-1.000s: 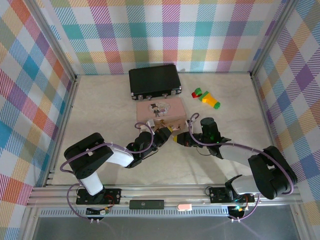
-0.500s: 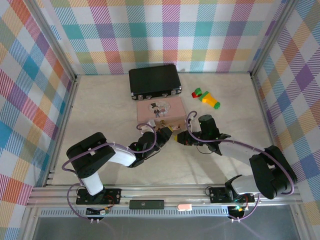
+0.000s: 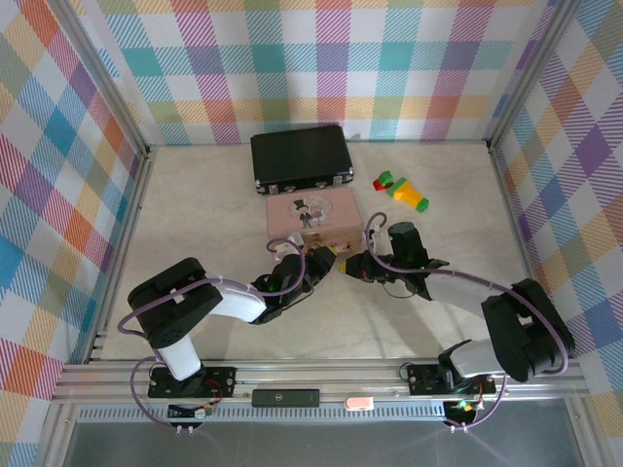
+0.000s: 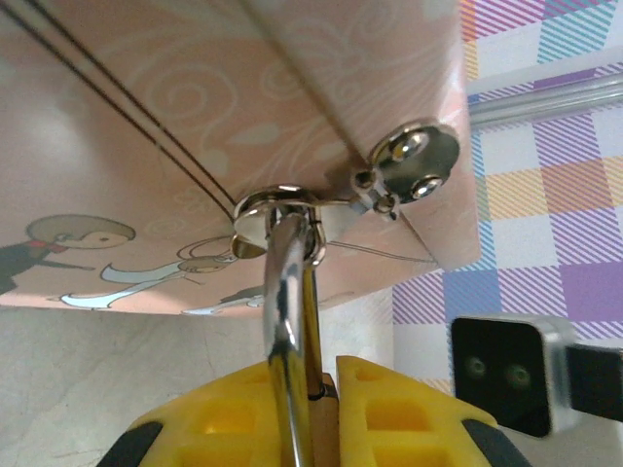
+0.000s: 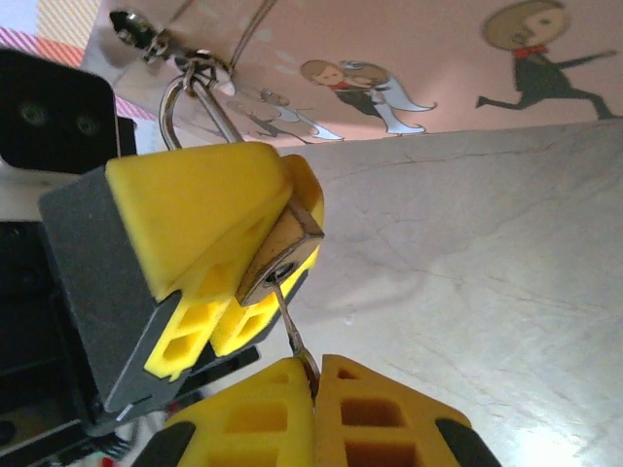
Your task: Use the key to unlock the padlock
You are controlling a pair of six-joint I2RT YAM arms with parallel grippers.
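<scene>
The left claw [image 4: 326,404] pinches the padlock [image 5: 289,243] tight so it cannot wobble. The padlock hangs on the pink tin's [image 4: 146,117] clasp [image 4: 258,206]. The right claw [image 5: 316,384] pinches the key [image 5: 291,329], tip at the keyhole, to push it in.

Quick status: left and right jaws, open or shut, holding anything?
Left gripper: shut on the padlock.
Right gripper: shut on the key.
</scene>
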